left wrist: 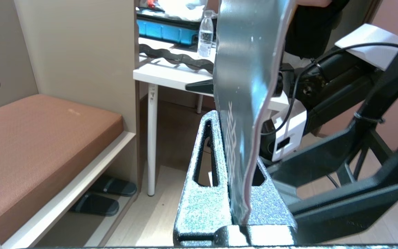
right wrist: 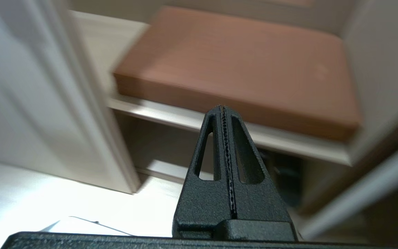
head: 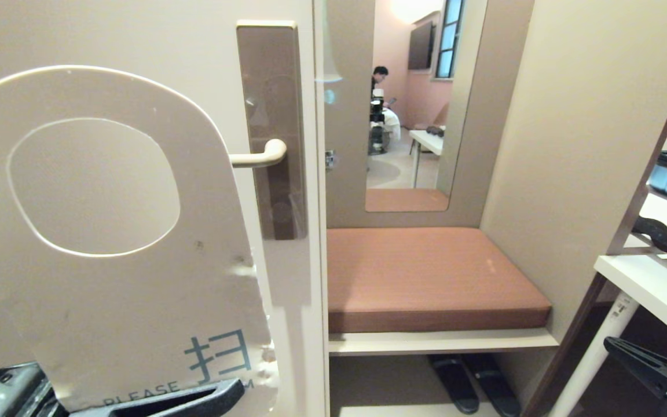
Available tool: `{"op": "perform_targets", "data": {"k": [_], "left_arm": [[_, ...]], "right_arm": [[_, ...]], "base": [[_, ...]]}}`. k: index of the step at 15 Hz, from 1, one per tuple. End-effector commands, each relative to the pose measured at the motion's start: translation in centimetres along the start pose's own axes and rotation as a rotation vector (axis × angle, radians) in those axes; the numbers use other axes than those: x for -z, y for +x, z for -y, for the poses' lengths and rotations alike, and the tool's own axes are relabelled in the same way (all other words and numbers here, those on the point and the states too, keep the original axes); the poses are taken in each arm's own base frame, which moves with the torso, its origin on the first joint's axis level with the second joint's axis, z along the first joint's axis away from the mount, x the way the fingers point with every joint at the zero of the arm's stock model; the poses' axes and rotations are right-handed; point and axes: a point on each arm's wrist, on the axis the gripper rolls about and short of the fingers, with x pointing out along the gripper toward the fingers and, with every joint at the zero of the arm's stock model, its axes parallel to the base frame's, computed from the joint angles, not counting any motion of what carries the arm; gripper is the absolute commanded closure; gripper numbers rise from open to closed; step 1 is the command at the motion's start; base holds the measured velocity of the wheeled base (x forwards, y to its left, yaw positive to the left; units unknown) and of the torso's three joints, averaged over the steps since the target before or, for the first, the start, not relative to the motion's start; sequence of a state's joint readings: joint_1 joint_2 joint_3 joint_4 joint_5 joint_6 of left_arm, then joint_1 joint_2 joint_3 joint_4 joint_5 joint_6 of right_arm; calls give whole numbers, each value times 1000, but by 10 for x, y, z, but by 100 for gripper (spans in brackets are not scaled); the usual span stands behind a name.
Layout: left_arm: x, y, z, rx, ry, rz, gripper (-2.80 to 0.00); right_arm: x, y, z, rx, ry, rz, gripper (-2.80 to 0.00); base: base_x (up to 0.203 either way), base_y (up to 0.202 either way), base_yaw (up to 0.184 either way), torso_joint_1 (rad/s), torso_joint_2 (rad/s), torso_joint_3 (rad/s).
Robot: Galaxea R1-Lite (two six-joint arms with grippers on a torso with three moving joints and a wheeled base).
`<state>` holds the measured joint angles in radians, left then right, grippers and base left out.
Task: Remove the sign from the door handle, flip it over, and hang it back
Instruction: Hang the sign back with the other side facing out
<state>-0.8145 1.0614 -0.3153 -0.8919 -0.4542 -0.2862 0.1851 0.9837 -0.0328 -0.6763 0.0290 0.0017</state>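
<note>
The left gripper [left wrist: 235, 193] has its fingers clamped on the sign's [head: 107, 231] lower end; the sign stands upright above them, hole topmost, white side out, left of the door handle [head: 258, 156]. The right gripper [right wrist: 225, 110], fingers shut and empty, hangs low, farther away.

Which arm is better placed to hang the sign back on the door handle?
Left. The left gripper is shut on the sign, held close beside the door handle. The right gripper is shut, empty and low.
</note>
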Motion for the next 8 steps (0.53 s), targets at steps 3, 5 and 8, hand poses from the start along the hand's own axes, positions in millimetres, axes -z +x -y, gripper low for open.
{"op": "perform_targets", "data": {"k": [3,5,8], "left_arm": [[6,-4,0,-1,-10,-14,0],[10,-4,-1,-5,-17,-26,0],[14,-6,-1,-8,-25,-39,0]], "right_arm": [[15,-19,2,114,5,-23,0],[19,-21,3,153,2,-47,0],[25,-22,4,202,-6,-113,0]], "base": [[0,0,0,0,0,0],[0,0,0,0,0,0],[0,0,0,0,0,0]]}}
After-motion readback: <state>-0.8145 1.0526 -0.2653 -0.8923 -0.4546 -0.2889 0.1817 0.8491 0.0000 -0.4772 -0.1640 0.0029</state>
